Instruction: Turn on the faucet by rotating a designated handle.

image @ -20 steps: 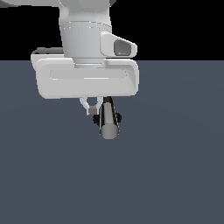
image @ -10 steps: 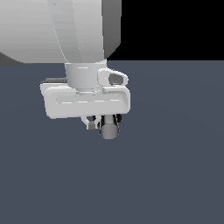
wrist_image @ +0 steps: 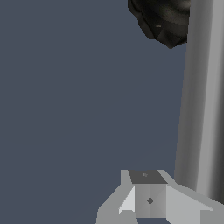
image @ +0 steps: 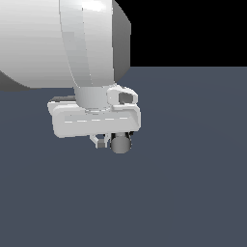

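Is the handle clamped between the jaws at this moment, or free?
Free. In the wrist view one fingertip sits beside the handle; the other is closed against it. The exterior view hides the gripper contact behind the hand.

Place: a bare simulated test scene, not a furnished room.
Ground: one flat, untextured slate-blue surface (image: 193, 193) fills both views.
Backdrop: plain black above a straight horizon.
Rendering: smooth, shaded white robot arm (image: 72, 43), no textures.

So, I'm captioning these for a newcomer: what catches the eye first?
The huge white robot arm fills the upper part of the exterior view on its left side. Below it, the end effector hangs right beside the grey handle. In the wrist view that handle runs as a long bar past the black base.
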Controlling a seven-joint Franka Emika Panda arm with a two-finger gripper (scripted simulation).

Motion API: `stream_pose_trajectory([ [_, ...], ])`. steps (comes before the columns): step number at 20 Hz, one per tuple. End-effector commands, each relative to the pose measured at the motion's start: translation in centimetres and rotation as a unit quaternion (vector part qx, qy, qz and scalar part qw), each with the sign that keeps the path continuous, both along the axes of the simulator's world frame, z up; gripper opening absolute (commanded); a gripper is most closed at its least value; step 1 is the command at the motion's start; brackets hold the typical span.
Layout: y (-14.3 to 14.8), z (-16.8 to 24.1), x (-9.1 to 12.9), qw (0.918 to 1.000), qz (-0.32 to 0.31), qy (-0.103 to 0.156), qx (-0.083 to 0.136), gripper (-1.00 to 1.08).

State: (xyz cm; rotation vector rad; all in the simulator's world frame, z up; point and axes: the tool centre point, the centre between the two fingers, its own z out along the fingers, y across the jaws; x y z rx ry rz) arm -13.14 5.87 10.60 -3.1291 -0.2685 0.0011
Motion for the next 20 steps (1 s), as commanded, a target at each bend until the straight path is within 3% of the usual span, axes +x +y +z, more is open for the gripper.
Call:
stream_pose_trajectory([
  [1, 0.0, -0.1, 0.1, 1.0, 0.0, 0.0, 0.0, -1.0],
  [6, 0.0, -0.1, 0.1, 1.0, 0.0, 0.0, 0.0, -1.0],
  [20, -6.8, -0.1, 1.8, 1.0, 0.0, 0.0, 0.0, -1.0],
])
